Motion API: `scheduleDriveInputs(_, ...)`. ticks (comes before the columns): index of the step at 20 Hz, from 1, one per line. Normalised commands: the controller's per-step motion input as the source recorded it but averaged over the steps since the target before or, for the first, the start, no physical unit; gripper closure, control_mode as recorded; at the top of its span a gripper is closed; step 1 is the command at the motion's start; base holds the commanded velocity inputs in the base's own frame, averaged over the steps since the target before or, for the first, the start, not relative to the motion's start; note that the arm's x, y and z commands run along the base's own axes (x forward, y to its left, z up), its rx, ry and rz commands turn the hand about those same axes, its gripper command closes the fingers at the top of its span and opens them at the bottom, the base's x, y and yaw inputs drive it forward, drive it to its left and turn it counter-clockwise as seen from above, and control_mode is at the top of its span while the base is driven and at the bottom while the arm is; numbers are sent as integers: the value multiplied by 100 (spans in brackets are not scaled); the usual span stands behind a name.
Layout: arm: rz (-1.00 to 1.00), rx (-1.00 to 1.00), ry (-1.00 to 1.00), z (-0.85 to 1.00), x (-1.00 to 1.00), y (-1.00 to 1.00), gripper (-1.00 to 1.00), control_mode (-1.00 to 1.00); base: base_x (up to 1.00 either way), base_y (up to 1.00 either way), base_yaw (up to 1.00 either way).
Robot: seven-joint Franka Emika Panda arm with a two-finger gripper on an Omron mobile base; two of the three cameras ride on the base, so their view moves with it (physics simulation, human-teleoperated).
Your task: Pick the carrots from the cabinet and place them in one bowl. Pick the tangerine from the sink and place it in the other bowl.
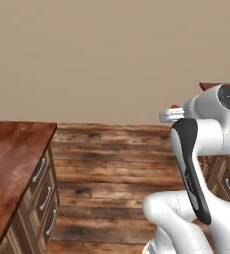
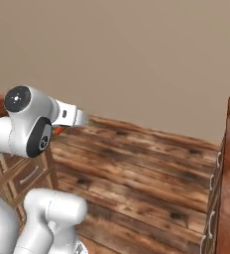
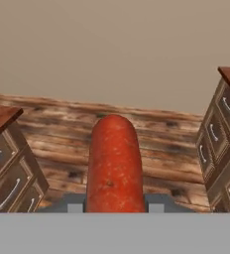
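hand (image 3: 115, 209): clamped on the reddish carrot (image 3: 114, 163) | carrot: between the fingers, pointing ahead over the floor (image 3: 161, 144) | advice: carry level, grip firm, reach red bowl before release

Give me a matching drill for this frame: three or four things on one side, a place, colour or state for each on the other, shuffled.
Things:
1. carrot
2. gripper
3. floor
4. drawer unit

States:
A. wooden planks, between the counters
B. dark reddish-orange, sticking out past the fingertips
C. right edge of the hand view, curved silver handles
D. shut on the carrot

Pairs: 1-B, 2-D, 3-A, 4-C
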Motion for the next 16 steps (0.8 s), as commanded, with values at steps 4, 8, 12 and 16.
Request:
scheduleDriveInputs(4, 0, 0, 0, 0, 0, 0, 100, 100, 13, 11, 59)
scheduleDriveInputs(8, 0, 0, 0, 0, 0, 0, 100, 100, 16, 11, 59)
scheduleDriveInputs(12, 0, 0, 0, 0, 0, 0, 100, 100, 17, 11, 62)
scheduleDriveInputs(16, 0, 0, 0, 0, 0, 0, 100, 100, 18, 10, 63)
